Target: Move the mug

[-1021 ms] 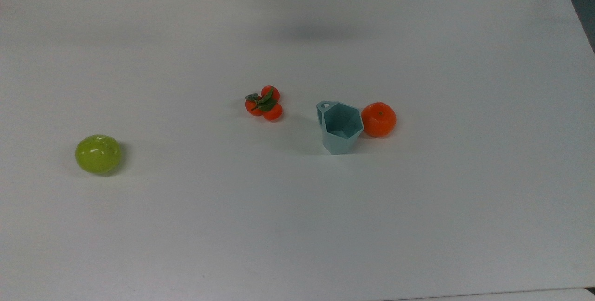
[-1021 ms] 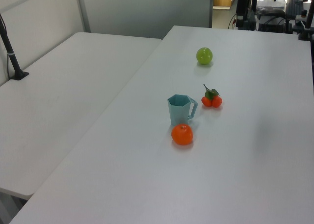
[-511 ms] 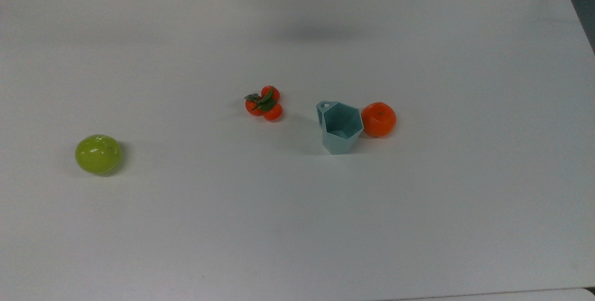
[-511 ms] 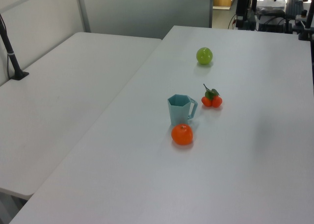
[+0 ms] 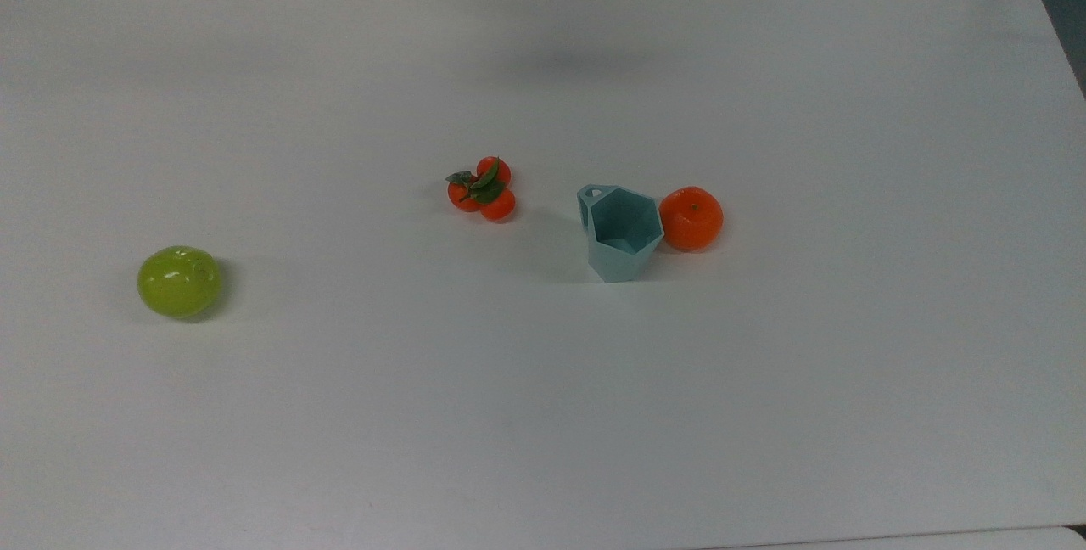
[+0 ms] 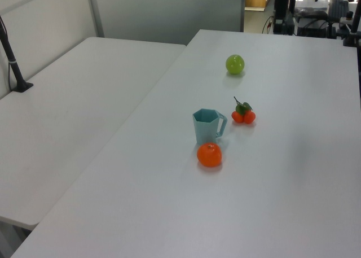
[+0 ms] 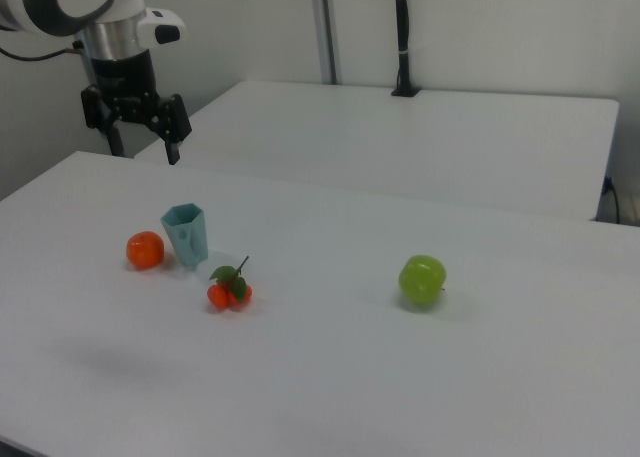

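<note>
I see the mug (image 5: 624, 232) upright on the counter (image 5: 543, 414), an orange (image 5: 691, 217) just beside it — the small tomato cluster (image 5: 482, 189) near, the green apple (image 5: 179, 281) well apart. My end effector (image 7: 141, 129) hangs high behind the mug, fingers apart, holding nothing.

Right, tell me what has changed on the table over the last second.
Nothing visibly changed. The mug stands upright where it was, beside the orange, with the cluster of small oranges and the green apple unmoved on the table.
</note>
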